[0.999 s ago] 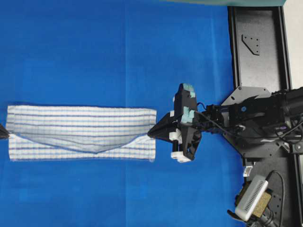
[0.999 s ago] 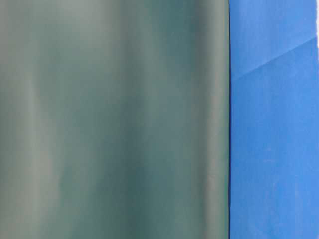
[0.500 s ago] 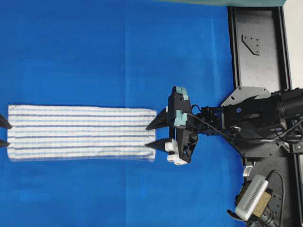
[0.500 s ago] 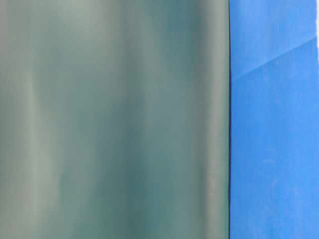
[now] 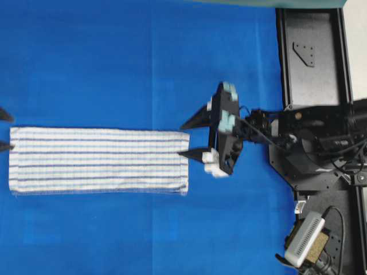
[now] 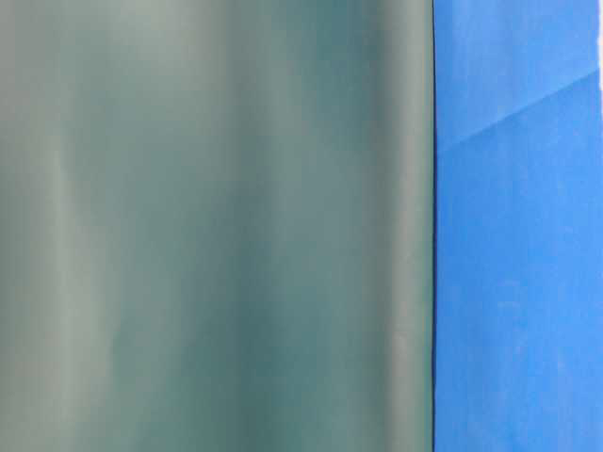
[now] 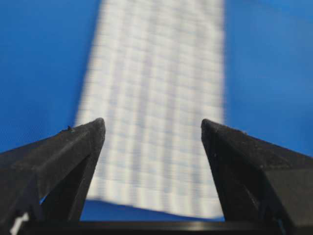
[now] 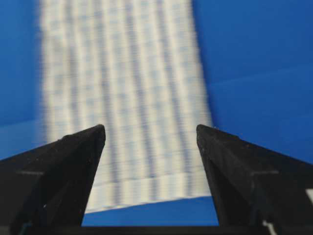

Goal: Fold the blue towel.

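The towel [image 5: 98, 161] lay flat on the blue cloth [image 5: 114, 63] as a long, narrow strip, its long axis running left to right across the overhead view and its stripes running the same way. It sat in the lower left half of that view, one short end near the left edge, the other near the middle.

The right gripper [image 5: 191, 138] stood just off the towel's right end with jaws spread wide and nothing between them, its upper fingertip close to the top right corner. The left gripper [image 5: 4, 130] showed only as two dark tips at the left edge, well apart, at the towel's left end. In both wrist views the towel [image 7: 156, 98] ran away lengthwise between wide jaws, blurred.
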